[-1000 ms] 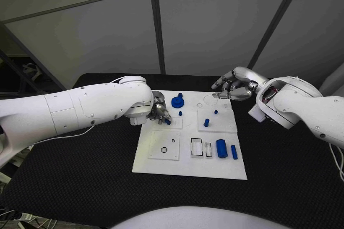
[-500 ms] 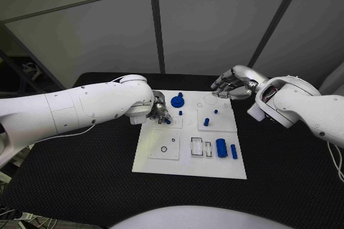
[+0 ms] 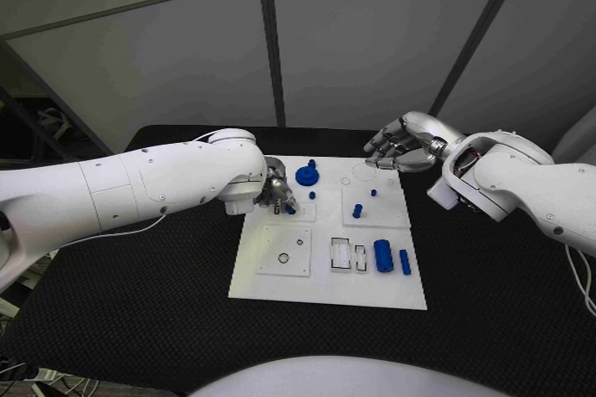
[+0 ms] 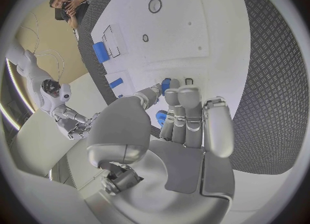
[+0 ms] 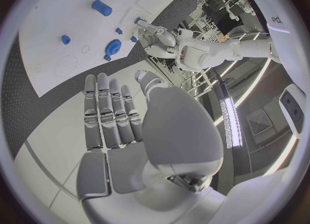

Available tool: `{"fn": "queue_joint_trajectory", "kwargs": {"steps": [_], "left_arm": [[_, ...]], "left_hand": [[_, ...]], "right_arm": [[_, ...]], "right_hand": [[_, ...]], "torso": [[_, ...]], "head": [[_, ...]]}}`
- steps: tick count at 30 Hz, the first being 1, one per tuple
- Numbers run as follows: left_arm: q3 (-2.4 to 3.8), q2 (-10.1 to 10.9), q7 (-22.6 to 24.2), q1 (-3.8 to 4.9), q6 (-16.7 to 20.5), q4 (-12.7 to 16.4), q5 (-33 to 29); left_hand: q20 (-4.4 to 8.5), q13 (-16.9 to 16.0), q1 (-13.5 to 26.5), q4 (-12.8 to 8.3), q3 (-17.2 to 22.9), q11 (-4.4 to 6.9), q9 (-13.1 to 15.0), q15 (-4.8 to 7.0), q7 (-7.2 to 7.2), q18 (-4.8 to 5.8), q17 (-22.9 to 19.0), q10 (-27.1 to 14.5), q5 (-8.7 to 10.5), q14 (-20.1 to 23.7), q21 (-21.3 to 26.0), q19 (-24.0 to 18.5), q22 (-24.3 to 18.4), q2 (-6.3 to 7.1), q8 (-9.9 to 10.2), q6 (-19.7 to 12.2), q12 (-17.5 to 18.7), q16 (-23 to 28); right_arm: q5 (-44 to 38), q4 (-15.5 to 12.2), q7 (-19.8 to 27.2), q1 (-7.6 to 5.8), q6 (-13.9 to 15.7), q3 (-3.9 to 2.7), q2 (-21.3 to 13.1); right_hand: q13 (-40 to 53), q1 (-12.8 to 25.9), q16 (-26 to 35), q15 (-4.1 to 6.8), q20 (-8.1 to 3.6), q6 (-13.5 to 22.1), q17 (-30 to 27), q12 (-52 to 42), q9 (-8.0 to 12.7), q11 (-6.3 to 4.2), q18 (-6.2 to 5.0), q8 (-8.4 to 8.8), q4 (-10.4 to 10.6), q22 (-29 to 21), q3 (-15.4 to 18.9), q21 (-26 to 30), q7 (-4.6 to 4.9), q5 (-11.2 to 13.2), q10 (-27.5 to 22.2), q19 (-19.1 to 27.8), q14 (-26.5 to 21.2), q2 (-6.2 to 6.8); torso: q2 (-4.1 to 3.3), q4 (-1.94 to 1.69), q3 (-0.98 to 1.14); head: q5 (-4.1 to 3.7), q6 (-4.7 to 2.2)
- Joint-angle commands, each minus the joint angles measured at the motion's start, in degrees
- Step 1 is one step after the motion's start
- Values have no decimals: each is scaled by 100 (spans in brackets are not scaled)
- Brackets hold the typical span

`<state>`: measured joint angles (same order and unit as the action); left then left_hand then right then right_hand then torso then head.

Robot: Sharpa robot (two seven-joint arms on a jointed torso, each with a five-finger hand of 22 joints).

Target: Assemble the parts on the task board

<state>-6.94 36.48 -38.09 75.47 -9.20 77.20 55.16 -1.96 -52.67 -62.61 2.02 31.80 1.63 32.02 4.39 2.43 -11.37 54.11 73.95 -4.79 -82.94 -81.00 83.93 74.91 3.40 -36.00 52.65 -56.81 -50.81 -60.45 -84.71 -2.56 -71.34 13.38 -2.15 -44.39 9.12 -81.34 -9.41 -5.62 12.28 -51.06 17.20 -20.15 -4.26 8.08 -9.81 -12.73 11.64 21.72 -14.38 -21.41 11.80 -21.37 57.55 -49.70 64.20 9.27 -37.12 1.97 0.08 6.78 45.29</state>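
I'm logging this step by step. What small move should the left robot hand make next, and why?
Probably open the fingers to release the small blue peg: the left robot hand pinches it over the task board, low by its left rear panel. The right robot hand hovers open, apart.

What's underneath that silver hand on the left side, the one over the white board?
Under the left hand lies the white task board. A small blue part shows at its fingertips, seemingly pinched. The fingers cover whatever hole or slot lies directly beneath.

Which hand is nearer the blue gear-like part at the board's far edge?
Left. The left hand sits beside the gear-like part, on the task board; the right hand hovers past the board's far right corner.
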Motion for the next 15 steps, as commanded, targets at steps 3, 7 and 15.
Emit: {"fn": "queue_joint_trajectory", "kwargs": {"steps": [3, 7, 15], "left_arm": [[-7, -6, -101, -4, -117, -27, 48], [-7, -15, -103, -4, -110, -48, 48], [-7, -23, -112, -4, -67, -81, 73]], "left_hand": [[54, -23, 175, -57, 11, 6, -31, 47, -16, 864, 11, 45, 10, 2, -40, 133, 242, 15, -52, 62, -54, 27], [55, -33, 307, 23, -141, 7, -63, 47, -17, 869, 16, 48, 8, 0, -50, 141, 264, 45, -75, 79, -82, 27], [56, -37, 515, 166, -458, 11, -128, 50, -24, 877, 28, 58, 2, -5, -76, 158, 312, 76, -121, 124, -123, 25]], "right_arm": [[63, -10, 77, -12, 50, -4, 5], [66, -9, 71, -12, 46, -4, 6], [78, -13, 77, -12, 61, -4, 2]], "right_hand": [[-43, -28, 65, -41, 14, 4, -28, 26, 7, 42, -56, 31, -2, -40, 50, 75, 41, -33, 16, -57, 10, -15], [-98, -33, 132, -59, 28, 24, -69, 32, 8, 56, -54, 36, -7, -98, 73, 157, 54, -36, -2, -67, -5, -23], [-195, -48, 277, -111, 67, 63, -160, 44, 9, 91, -43, 41, -19, -212, 116, 330, 82, -46, -56, -33, -113, -36]], "torso": [[0, -3, 0], [-3, -2, 0], [0, -3, 0]], "head": [[-7, 6], [-5, 13], [-19, 16]]}}
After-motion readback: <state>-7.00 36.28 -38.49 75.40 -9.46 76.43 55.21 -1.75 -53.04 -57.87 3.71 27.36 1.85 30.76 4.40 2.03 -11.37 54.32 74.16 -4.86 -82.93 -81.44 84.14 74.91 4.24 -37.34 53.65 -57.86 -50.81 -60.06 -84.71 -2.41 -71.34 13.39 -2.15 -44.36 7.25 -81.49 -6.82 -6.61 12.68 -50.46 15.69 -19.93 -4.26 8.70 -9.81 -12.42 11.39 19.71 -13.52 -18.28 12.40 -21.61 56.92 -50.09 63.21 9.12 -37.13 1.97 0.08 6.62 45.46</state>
